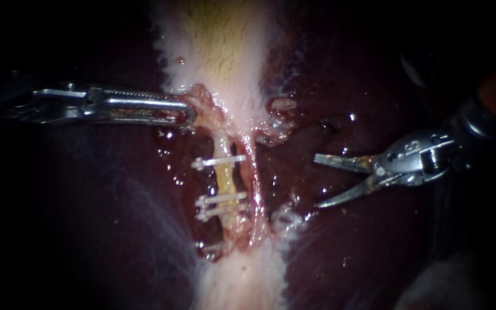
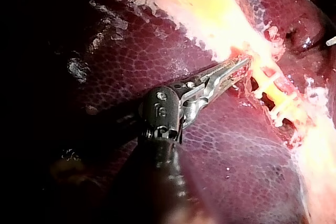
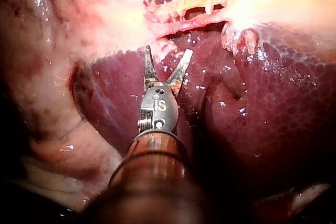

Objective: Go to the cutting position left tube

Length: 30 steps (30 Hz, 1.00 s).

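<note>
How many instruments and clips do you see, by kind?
Instruments: 2 (left instrument, right instrument)
Clips on the tube: 3 clear (upper clip, middle clip, lower clip); a fourth below is uncertain
Total: 5

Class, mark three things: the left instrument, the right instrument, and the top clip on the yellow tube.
left instrument [image 1: 192,116], endoscope view: tip of its tool, shut on tissue [image 1: 205,100].
right instrument [image 1: 318,181], endoscope view: midway between its open tool tips.
top clip [image 1: 219,162], endoscope view: middle of its bar.

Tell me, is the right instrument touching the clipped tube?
No, the right instrument sits over the liver, well apart from the clipped tube.
</note>
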Motion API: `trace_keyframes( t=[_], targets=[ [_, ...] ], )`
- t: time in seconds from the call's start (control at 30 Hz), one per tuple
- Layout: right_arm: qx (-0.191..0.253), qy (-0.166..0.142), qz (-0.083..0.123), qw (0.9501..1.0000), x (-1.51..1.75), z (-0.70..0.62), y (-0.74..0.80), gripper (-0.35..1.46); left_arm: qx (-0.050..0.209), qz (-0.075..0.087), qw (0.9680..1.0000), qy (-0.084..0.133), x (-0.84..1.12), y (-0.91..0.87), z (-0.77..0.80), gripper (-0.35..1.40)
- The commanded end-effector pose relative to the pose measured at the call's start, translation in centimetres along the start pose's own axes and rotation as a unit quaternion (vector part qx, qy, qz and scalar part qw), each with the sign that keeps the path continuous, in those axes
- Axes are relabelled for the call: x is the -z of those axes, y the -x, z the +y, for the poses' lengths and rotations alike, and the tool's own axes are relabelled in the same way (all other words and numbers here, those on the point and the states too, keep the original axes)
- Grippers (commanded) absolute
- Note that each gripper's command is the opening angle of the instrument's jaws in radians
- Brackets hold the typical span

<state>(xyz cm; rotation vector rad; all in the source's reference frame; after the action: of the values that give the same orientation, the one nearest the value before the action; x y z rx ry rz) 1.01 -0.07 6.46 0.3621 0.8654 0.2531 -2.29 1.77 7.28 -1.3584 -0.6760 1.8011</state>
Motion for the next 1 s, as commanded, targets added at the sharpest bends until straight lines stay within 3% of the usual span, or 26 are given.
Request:
trace_keyframes(
  t=[0.03, 0.17, 0.3, 0.4, 0.57, 0.73, 0.8, 1.0],
  targets=[
    [0.0, 0.0, 0.0, 1.0, 0.0, 0.0, 0.0, 1.45, 0.0, 0.0, 1.0, 0.001, 0.02, -0.01, 0.01, -0.35],
    [-0.001, -0.002, 0.0, 1.0, -0.01, 0.0, -0.01, 1.45, 0.006, -0.001, 0.9999, 0.008, 0.23, -0.11, 0.13, -0.35],
    [-0.001, -0.005, 0.0, 1.0, -0.02, -0.02, -0.03, 1.45, 0.017, 0.009, 0.9998, 0.005, 0.53, -0.33, 0.36, -0.35],
    [-0.001, -0.009, -0.001, 1.0, -0.04, -0.05, -0.06, 1.45, 0.01, 0.013, 0.9999, 0.003, 0.66, -0.47, 0.52, -0.35],
    [-0.003, -0.027, 0.0, 0.9996, -0.13, -0.11, -0.17, 1.45, 0.005, 0.014, 0.9999, 0.001, 0.68, -0.5, 0.64, -0.35],
    [-0.003, -0.052, 0.015, 0.9985, -0.39, -0.21, -0.38, 1.45, 0.004, 0.014, 0.9999, 0.0, 0.66, -0.46, 0.63, -0.35],
    [-0.009, -0.076, 0.021, 0.9968, -0.52, -0.24, -0.47, 1.45, 0.003, 0.014, 0.9999, 0.0, 0.65, -0.45, 0.63, -0.35],
    [-0.017, -0.094, 0.02, 0.9953, -0.95, -0.31, -0.55, 1.43, 0.003, 0.015, 0.9999, -0.001, 0.63, -0.43, 0.64, -0.35]
  ],
)
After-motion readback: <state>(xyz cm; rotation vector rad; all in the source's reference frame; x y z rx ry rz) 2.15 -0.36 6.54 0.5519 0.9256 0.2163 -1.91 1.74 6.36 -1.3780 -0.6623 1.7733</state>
